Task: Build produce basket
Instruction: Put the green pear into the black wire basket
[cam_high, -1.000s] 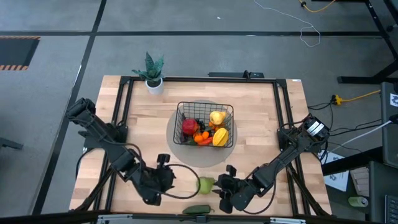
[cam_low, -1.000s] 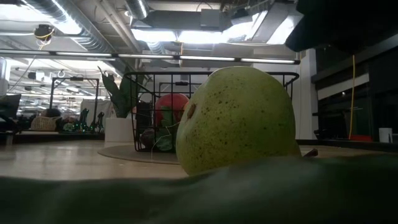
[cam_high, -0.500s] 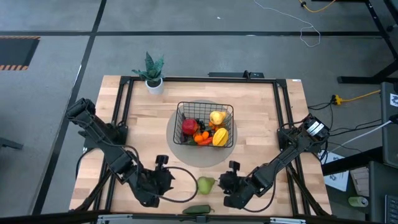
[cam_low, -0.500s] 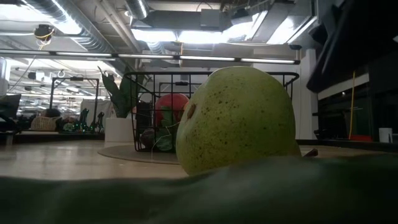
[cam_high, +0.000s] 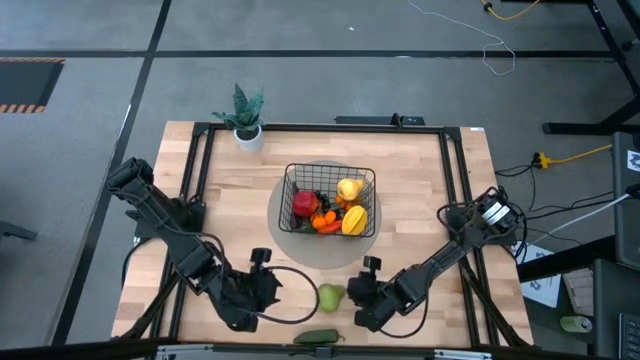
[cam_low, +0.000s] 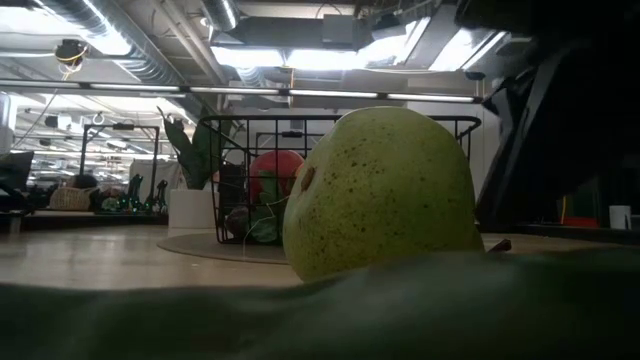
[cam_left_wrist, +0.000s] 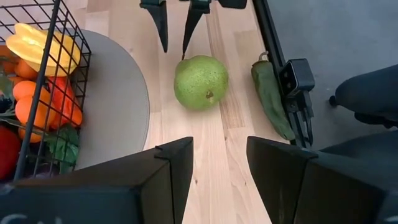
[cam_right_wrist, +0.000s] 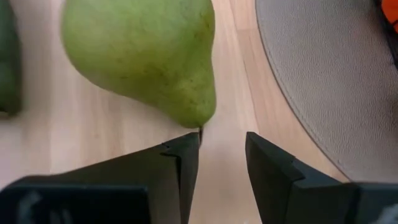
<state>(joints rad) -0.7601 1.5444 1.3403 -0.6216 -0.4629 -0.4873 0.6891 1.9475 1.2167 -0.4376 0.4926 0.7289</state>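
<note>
right gripper (cam_high: 358, 297) jaws spread, just beside green pear (cam_high: 331, 297); left gripper (cam_high: 266, 278) spread, idle nearby.

Dark green vegetable (cam_low: 320, 310) a blurred mass across the low view (pear (cam_low: 385, 195) behind, base hidden).

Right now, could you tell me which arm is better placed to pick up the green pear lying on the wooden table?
The right arm. Its open claw sits right at the speckled green pear, stem end just ahead of one fingertip. The left claw, also open, faces the pear from farther off.
</note>
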